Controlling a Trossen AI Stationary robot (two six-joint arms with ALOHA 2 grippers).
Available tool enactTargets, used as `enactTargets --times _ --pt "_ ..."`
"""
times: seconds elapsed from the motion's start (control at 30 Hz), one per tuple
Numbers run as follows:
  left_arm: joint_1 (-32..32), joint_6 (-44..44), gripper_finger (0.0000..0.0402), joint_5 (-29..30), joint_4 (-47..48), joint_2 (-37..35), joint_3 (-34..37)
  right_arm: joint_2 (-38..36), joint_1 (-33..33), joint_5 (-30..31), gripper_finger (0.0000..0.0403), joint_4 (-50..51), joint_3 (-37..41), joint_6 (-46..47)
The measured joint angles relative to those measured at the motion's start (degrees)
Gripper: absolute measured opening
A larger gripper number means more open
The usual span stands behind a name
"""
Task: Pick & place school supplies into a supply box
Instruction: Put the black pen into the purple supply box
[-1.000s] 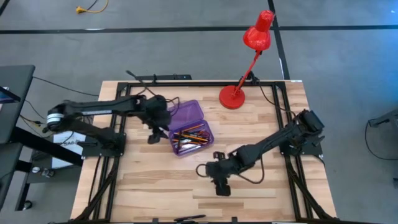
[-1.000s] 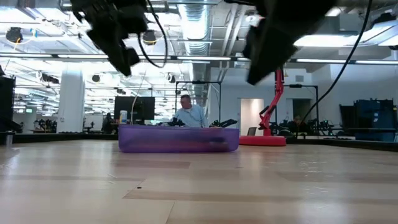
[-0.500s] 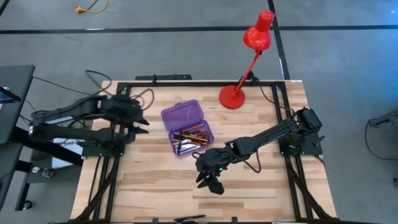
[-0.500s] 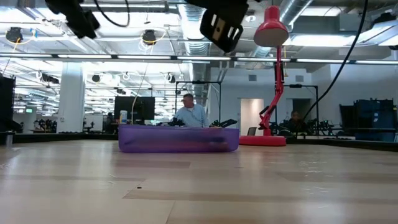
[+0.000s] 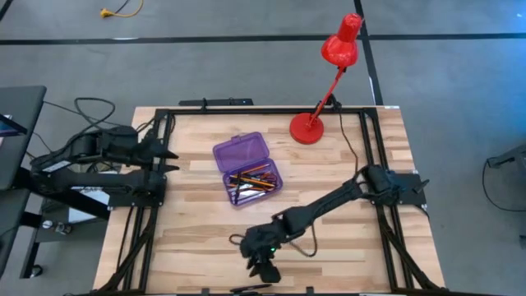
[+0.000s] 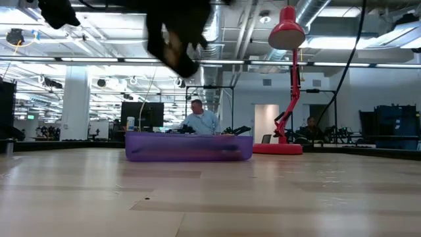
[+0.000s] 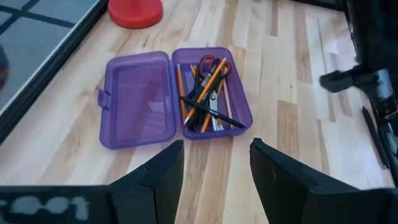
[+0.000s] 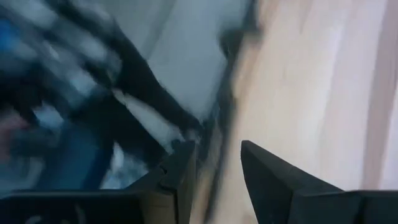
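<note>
From above I see the translucent purple plastic pencil case (image 5: 248,169), lid open, centre frame, pencils and pens inside; my left gripper (image 5: 167,153) sits left, my right gripper (image 5: 263,270) bottom centre, well apart. Wrist views show both (image 7: 214,163) (image 8: 217,163) released, empty.

- Red desk lamp (image 5: 330,79) standing at the far edge of the wooden table (image 5: 197,238).
- Person (image 6: 199,120) seated in the room beyond.
</note>
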State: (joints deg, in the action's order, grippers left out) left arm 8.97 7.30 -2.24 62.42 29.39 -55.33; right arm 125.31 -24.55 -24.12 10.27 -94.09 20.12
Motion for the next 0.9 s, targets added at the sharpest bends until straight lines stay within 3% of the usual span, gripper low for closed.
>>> enactTargets --times 0.13,0.27,0.47,0.9 --pt "0.00 1.06 0.0168 0.08 0.96 -0.95 0.00 4.90 -0.24 -2.29 0.0122 6.42 -5.07 -0.67" --pt "0.00 1.49 0.0168 0.11 1.24 -0.97 0.00 7.19 -0.55 -4.22 0.0122 6.04 -8.94 -0.70" --pt "0.00 2.14 0.0168 1.13 1.13 -0.96 0.00 7.22 -1.74 0.24 0.0122 8.84 -9.45 -4.22" --pt "0.00 5.63 0.0168 3.06 1.13 -0.95 0.00 7.22 -1.58 3.24 0.0122 9.79 -9.43 -10.09"
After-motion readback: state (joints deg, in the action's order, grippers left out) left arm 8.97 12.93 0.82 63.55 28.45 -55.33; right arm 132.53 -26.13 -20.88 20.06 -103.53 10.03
